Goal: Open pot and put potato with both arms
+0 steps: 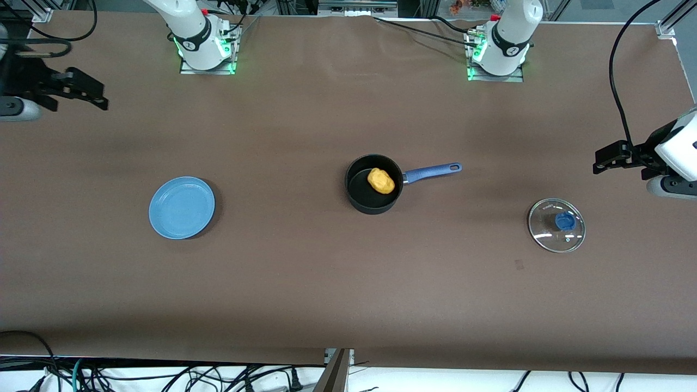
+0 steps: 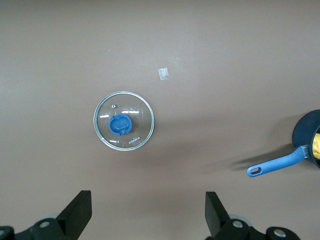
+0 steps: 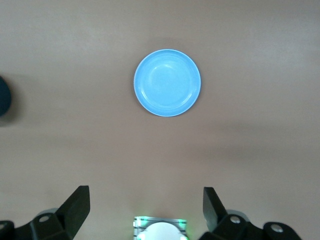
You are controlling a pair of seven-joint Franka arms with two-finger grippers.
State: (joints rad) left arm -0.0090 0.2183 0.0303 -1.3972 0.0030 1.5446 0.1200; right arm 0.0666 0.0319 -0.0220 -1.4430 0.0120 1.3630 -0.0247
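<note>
Clear glossy glass lid [image 1: 556, 225]; matt black pot [image 1: 373, 185]; smooth plate [image 1: 181, 207]; matt brown table [image 1: 326, 283].

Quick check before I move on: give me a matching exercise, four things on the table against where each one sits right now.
Things:
1. lumpy yellow potato
2. clear glass lid with a blue knob
3. flat light-blue plate
4. black round saucepan with a blue handle

Places:
A. bare, toward the right arm's end of the table
B. mid-table, uncovered
C. inside the saucepan
D. flat on the table, toward the left arm's end

Pairs: 1-C, 2-D, 3-A, 4-B

The left gripper and the right gripper are open, held above the table ends.
</note>
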